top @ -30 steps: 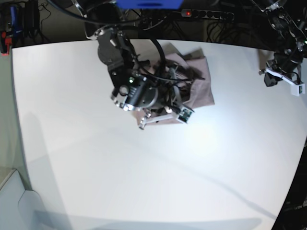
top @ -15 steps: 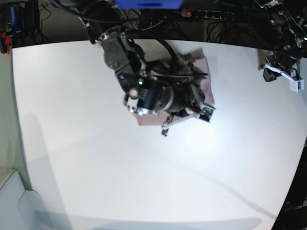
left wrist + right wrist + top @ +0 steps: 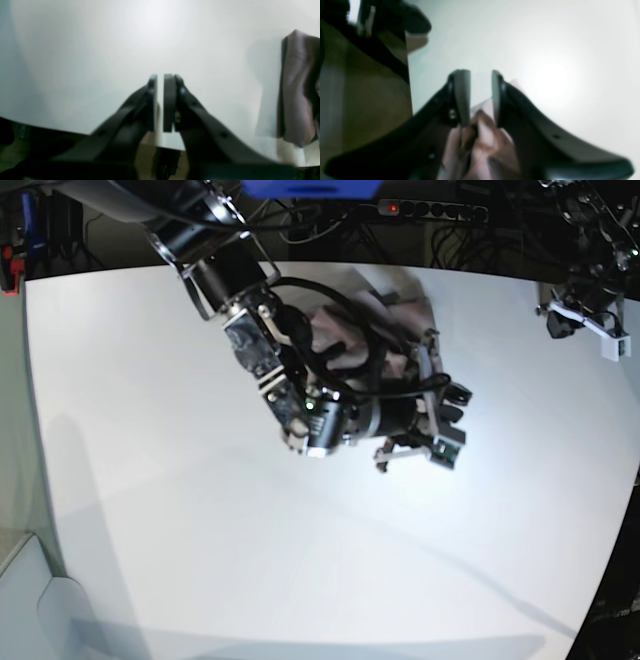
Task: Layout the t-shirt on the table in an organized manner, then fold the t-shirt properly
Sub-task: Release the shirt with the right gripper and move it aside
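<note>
The mauve t-shirt (image 3: 405, 310) lies bunched on the white table (image 3: 200, 510) at the back centre, mostly hidden under my right arm. My right gripper (image 3: 450, 405) hangs over the shirt's right edge. In the right wrist view this gripper (image 3: 481, 72) has its jaws apart, bare table shows between the tips, and a bunch of the t-shirt (image 3: 482, 132) sits loose low between the fingers (image 3: 462, 97). My left gripper (image 3: 562, 325) is at the table's far right; in its wrist view the gripper (image 3: 160, 76) is shut on nothing, with the t-shirt (image 3: 297, 95) off to the right.
A power strip (image 3: 430, 210) and cables run behind the table's back edge. The right wrist view shows the table's edge with brown floor (image 3: 357, 87) on the left. Below the left gripper's fingers, the table's rim (image 3: 75, 125) meets dark floor.
My right arm has swung right and toward the front over the shirt, and its jaws have parted from shut. The left arm shifted slightly toward the back.
</note>
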Robot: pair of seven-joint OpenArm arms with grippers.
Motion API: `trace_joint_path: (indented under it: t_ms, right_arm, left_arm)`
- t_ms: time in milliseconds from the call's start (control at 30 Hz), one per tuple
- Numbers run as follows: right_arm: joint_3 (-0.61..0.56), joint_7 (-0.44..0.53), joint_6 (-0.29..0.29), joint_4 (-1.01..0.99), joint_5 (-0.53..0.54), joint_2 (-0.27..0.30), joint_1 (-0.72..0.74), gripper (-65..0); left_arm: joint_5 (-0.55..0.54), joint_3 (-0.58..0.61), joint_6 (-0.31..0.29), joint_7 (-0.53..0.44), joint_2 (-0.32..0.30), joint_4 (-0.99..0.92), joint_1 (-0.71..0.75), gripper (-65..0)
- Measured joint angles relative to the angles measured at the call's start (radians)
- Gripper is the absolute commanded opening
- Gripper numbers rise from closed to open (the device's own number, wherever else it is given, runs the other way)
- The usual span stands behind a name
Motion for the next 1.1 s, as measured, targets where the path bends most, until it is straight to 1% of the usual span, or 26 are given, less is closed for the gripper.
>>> trace_joint_path:
  t_ms: [33, 100, 200, 300, 367, 400, 467, 533, 567, 633, 700, 767, 800, 1000, 1100]
  right_arm:
    - [0.000, 0.027, -0.055, -0.021, 0.021, -0.002, 0.014, -43.0]
    - [0.000, 0.039, -0.099, -0.039, 0.050, 0.000, 0.039, -40.2]
    - [0.005, 0.034, -0.104, -0.025, 0.103, 0.002, 0.060, -39.3]
    - [0.005, -0.005, -0.107, 0.078, 0.114, 0.005, 0.060, -39.4]
    - [0.035, -0.017, -0.104, 0.150, 0.149, 0.050, 0.055, -39.5]
    - [0.072, -0.027, -0.104, 0.172, 0.148, 0.082, 0.041, -39.6]
    - [0.171, -0.072, -0.104, 0.204, 0.112, 0.146, -0.001, -39.8]
    - [0.255, -0.087, -0.107, 0.240, 0.112, 0.212, -0.057, -42.6]
    - [0.297, -0.089, -0.107, 0.255, 0.109, 0.240, -0.084, -45.1]
    - [0.370, -0.078, -0.107, 0.275, 0.117, 0.278, -0.145, -52.2]
    - [0.413, -0.084, -0.105, 0.285, 0.113, 0.296, -0.200, -59.0]
    - [0.429, -0.081, -0.106, 0.318, 0.115, 0.304, -0.264, -63.7]
    - [0.429, -0.078, -0.106, 0.325, 0.119, 0.304, -0.286, -64.8]
    - [0.428, -0.075, -0.105, 0.325, 0.120, 0.291, -0.354, -65.0]
    - [0.362, -0.089, -0.105, 0.325, 0.109, 0.289, -0.362, -65.0]
  left_arm:
    - [-0.001, 0.000, 0.000, -0.001, -0.002, 0.000, 0.005, -60.6]
    - [-0.003, 0.001, 0.000, 0.000, -0.006, 0.000, 0.016, -60.6]
    - [0.000, 0.000, 0.000, 0.000, -0.008, 0.000, 0.021, -60.6]
    - [-0.004, 0.000, 0.000, 0.000, -0.010, 0.000, 0.014, -60.6]
    - [-0.004, -0.001, 0.000, 0.000, -0.010, 0.001, 0.011, -60.6]
    - [0.000, -0.002, 0.000, 0.000, -0.010, 0.000, 0.011, -60.6]
    - [0.000, -0.002, 0.000, -0.004, -0.012, 0.000, 0.011, -60.6]
    - [0.004, -0.002, 0.000, 0.001, -0.011, 0.000, -0.001, -60.6]
    - [0.001, 0.000, 0.000, 0.000, -0.010, 0.000, -0.012, -60.6]
    - [-0.009, 0.003, -0.004, -0.005, -0.010, -0.002, -0.025, -60.6]
    - [-0.005, 0.003, -0.004, 0.000, -0.018, -0.006, -0.031, -60.6]
    - [-0.001, 0.001, -0.003, 0.000, -0.027, -0.007, -0.032, -60.6]
    - [0.000, 0.000, -0.003, 0.000, -0.028, -0.007, -0.034, -60.6]
    - [-0.004, 0.001, -0.003, 0.000, -0.024, -0.004, -0.044, -60.6]
    - [-0.003, 0.001, -0.003, 0.000, -0.024, -0.002, -0.042, -60.6]
